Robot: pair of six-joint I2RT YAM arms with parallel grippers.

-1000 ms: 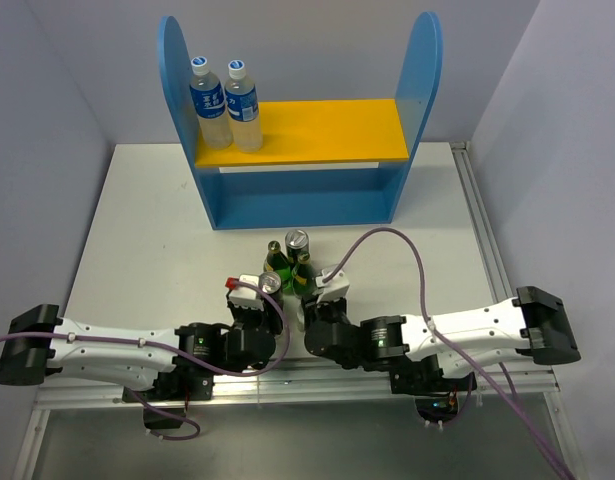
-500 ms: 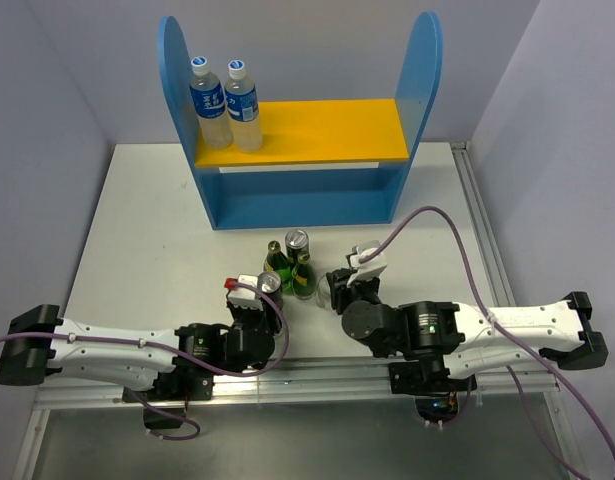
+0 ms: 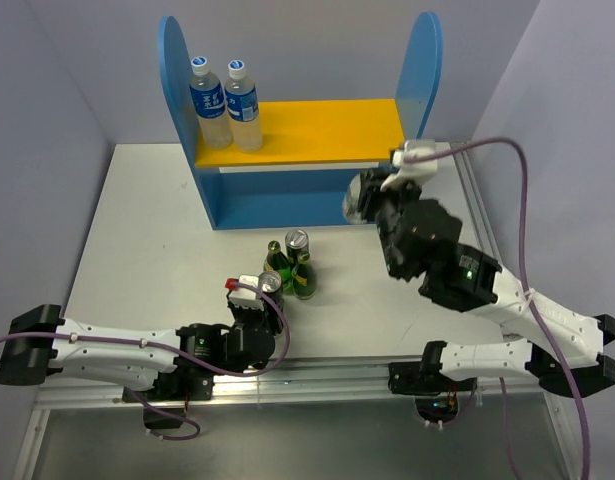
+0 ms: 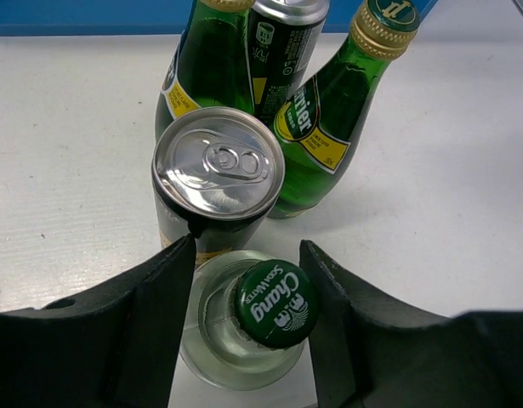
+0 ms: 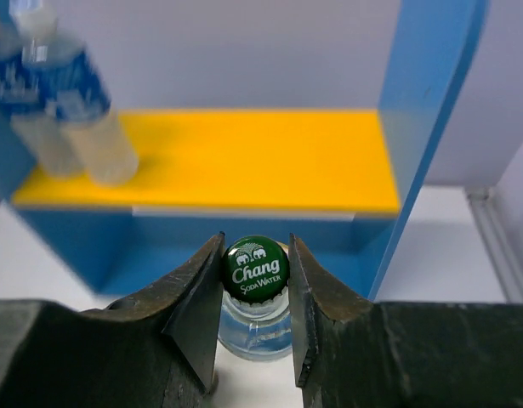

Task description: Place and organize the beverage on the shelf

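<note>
The right gripper (image 5: 255, 280) pinches the neck of a clear bottle (image 5: 255, 330) just under its green cap, out in front of the shelf (image 3: 427, 60) near the right panel. I'd keep it upright, clear the yellow board (image 3: 327, 130) at its front edge, and set it down away from the plastic bottles (image 3: 207, 100). That arm stretches far forward. The left gripper (image 4: 248, 251) sits low, jaws apart around a second bottle (image 4: 274, 303).

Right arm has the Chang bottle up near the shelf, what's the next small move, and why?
Probably ease the right end effector forward and slightly left, over the yellow board. It is shut on the Chang bottle at the neck, short of the front of the shelf. The board's right half is bare; the blue-labelled bottles stand at its left end.
</note>
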